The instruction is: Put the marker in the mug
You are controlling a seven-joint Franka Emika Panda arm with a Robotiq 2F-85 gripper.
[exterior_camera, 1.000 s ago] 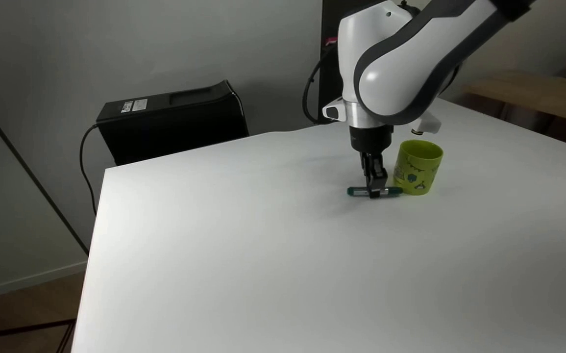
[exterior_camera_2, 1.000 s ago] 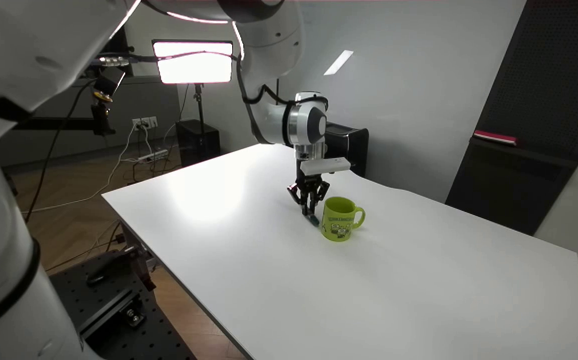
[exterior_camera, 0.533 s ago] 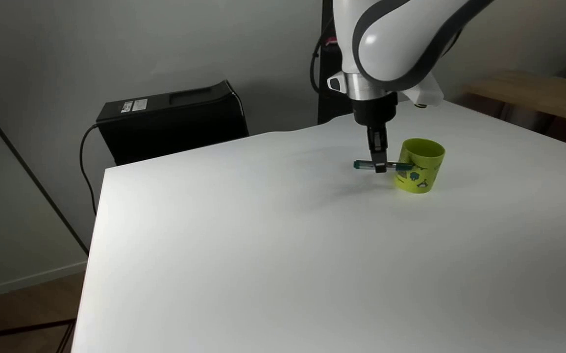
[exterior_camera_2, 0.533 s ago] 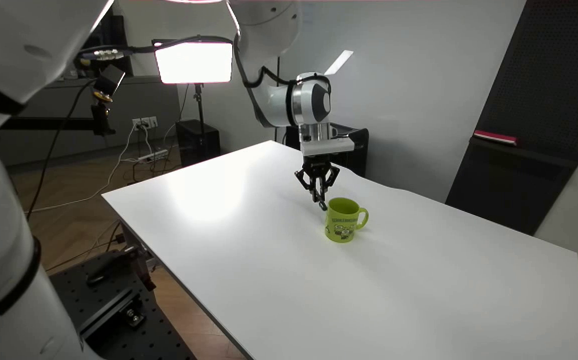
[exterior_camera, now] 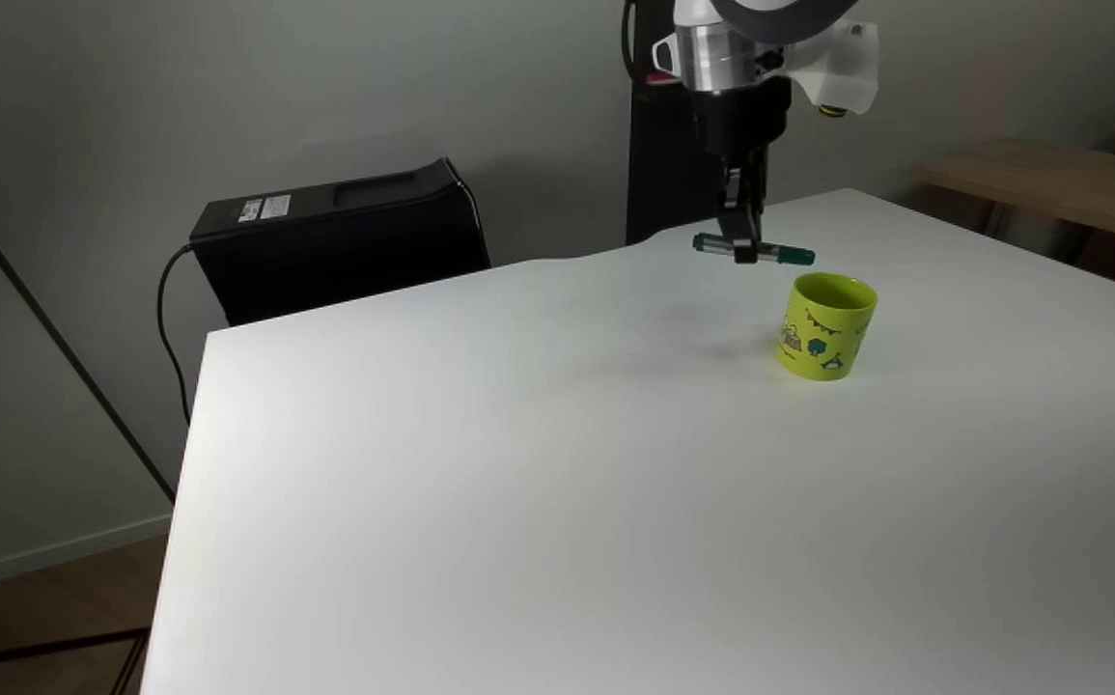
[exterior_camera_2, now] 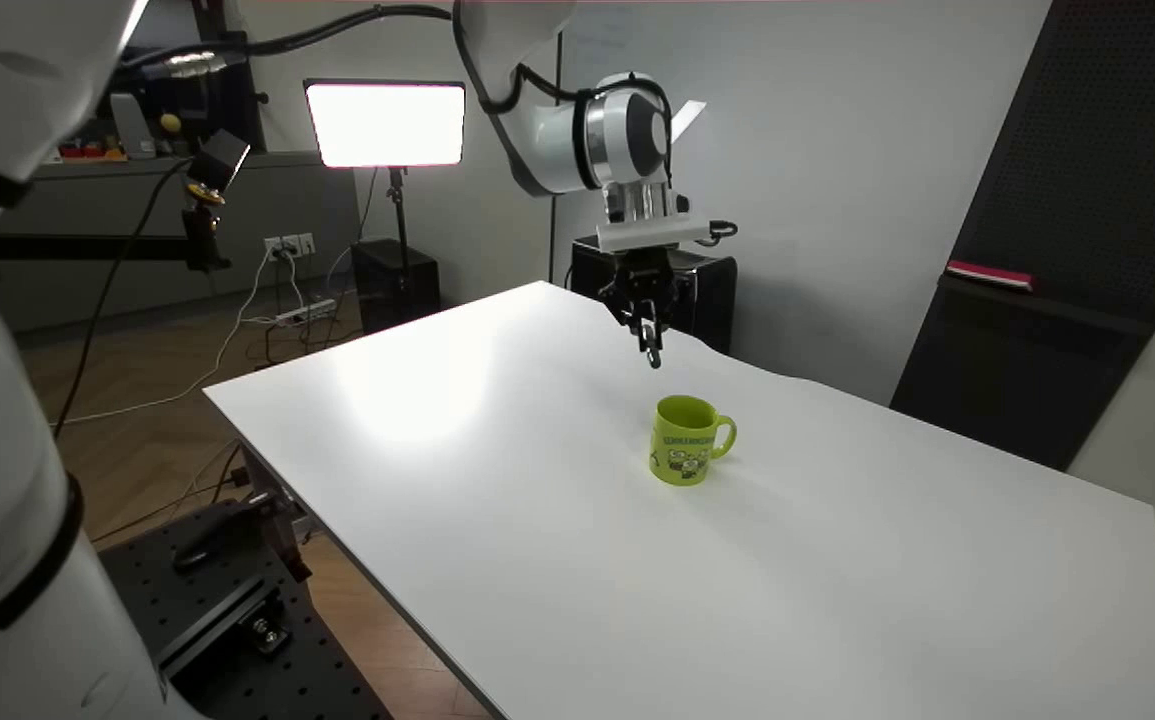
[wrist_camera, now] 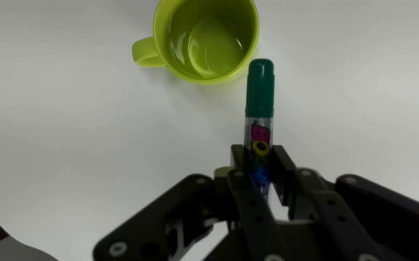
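Note:
My gripper (wrist_camera: 258,156) is shut on the marker (wrist_camera: 260,90), fingers on both sides of its clear, colourfully printed body. The marker's dark green cap points away from the gripper, towards the mug side. In an exterior view the marker (exterior_camera: 795,256) is nearly level, cap end slightly lower, held in the air by the gripper (exterior_camera: 745,253). The gripper (exterior_camera_2: 647,338) also shows raised in an exterior view. The yellow-green mug (exterior_camera: 827,333) stands upright on the table, below and beside the cap end. In the wrist view the mug (wrist_camera: 209,43) is open and empty, handle at left.
The white table (exterior_camera: 518,502) bears the mug. A black box-shaped device (exterior_camera: 340,241) stands behind the table's far edge. A lit panel lamp (exterior_camera_2: 385,125) and a dark cabinet with a red item (exterior_camera_2: 989,274) stand beyond the table.
My gripper has risen from the table with the marker held in it, now above the mug's rim height. The marker has tilted slightly. The mug shifted a little early on.

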